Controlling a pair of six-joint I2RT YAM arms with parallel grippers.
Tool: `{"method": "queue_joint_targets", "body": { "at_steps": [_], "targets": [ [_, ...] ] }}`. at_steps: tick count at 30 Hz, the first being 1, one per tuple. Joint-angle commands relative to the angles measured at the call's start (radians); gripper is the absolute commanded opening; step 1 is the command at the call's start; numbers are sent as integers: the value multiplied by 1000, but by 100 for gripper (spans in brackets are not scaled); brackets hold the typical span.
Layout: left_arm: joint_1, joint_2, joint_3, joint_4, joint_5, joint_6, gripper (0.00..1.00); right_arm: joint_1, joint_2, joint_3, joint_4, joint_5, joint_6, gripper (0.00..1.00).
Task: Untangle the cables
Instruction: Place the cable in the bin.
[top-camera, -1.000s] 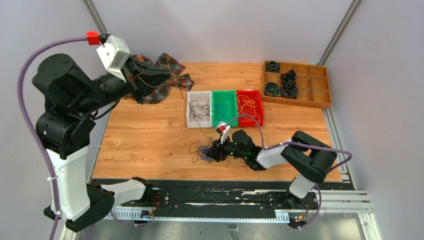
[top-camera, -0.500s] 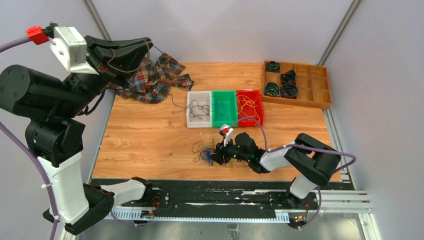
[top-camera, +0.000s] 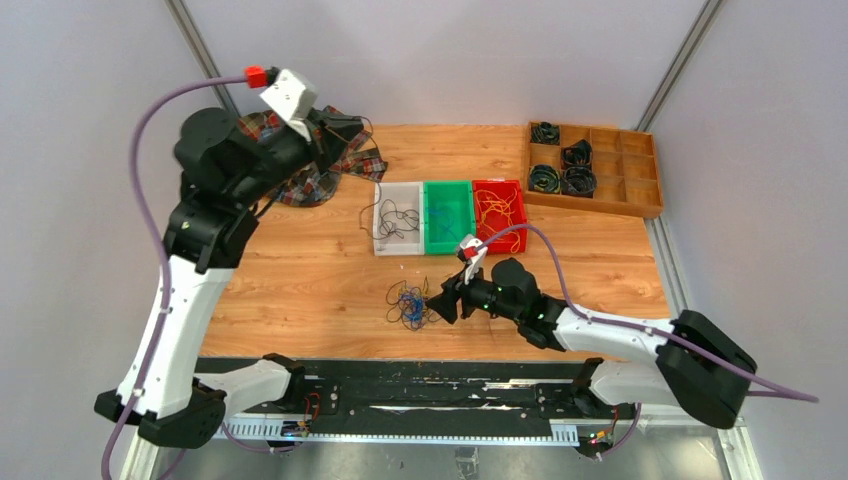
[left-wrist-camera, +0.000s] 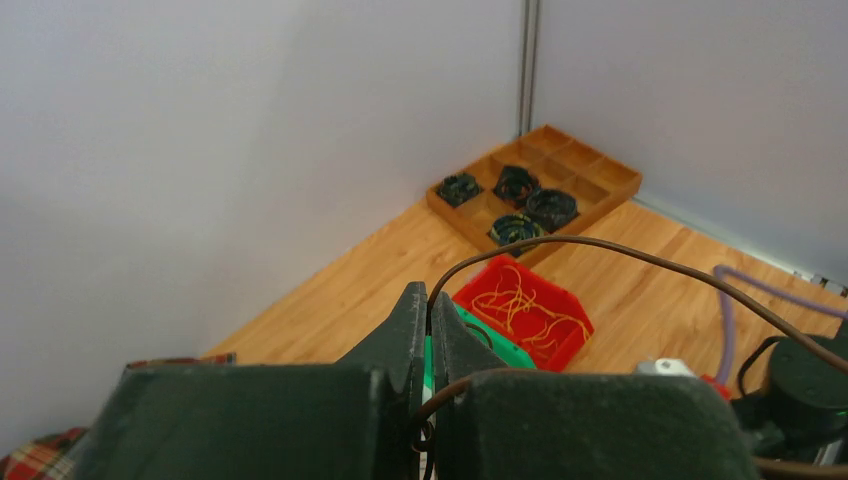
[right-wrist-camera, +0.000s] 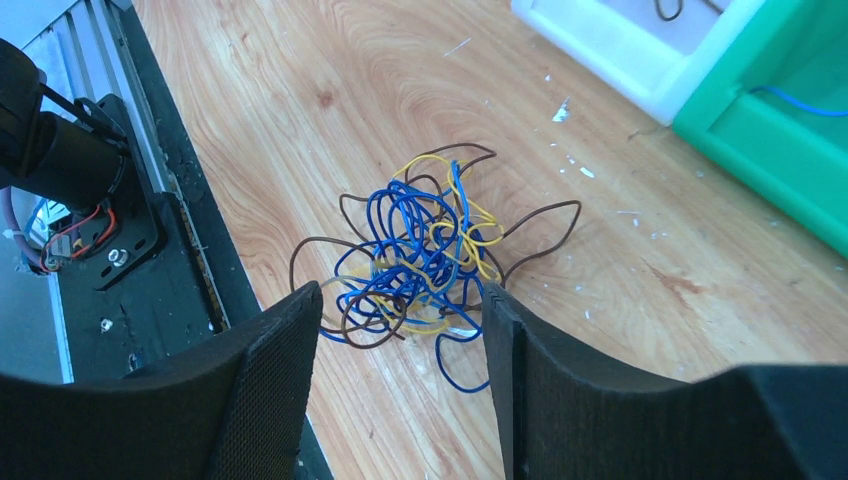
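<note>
The cables are a fist-sized tangle of blue, yellow and brown wires (top-camera: 408, 305) lying on the wooden table near its front edge. In the right wrist view the tangle (right-wrist-camera: 420, 255) lies just ahead of my right gripper (right-wrist-camera: 400, 300), which is open and empty, a finger on each side. In the top view that gripper (top-camera: 445, 300) sits just right of the tangle. My left gripper (top-camera: 345, 128) is raised high at the back left. It is shut on one thin brown wire (left-wrist-camera: 600, 248) that arcs away from the jaws (left-wrist-camera: 430, 300).
Three bins stand in a row mid-table: white (top-camera: 379, 220) holding dark wires, green (top-camera: 448, 215), red (top-camera: 498, 184) holding orange wires. A wooden compartment tray (top-camera: 640, 165) with coiled black cords is at the back right. A plaid cloth (top-camera: 355, 160) lies at the back left.
My left arm has swung from the far left toward the bins, still gripping the brown wire. My right gripper has drawn back a little to the right of the tangle.
</note>
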Motion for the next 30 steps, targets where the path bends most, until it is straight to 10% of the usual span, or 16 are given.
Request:
{"method": "queue_joint_targets", "body": {
  "at_steps": [1, 30],
  "targets": [
    [-5, 15, -64, 92, -32, 52, 0, 15, -111, 19, -160, 106, -39, 61],
    [-5, 338, -78, 147, -71, 143, 1, 13, -290, 1, -260, 336, -28, 57]
  ]
}}
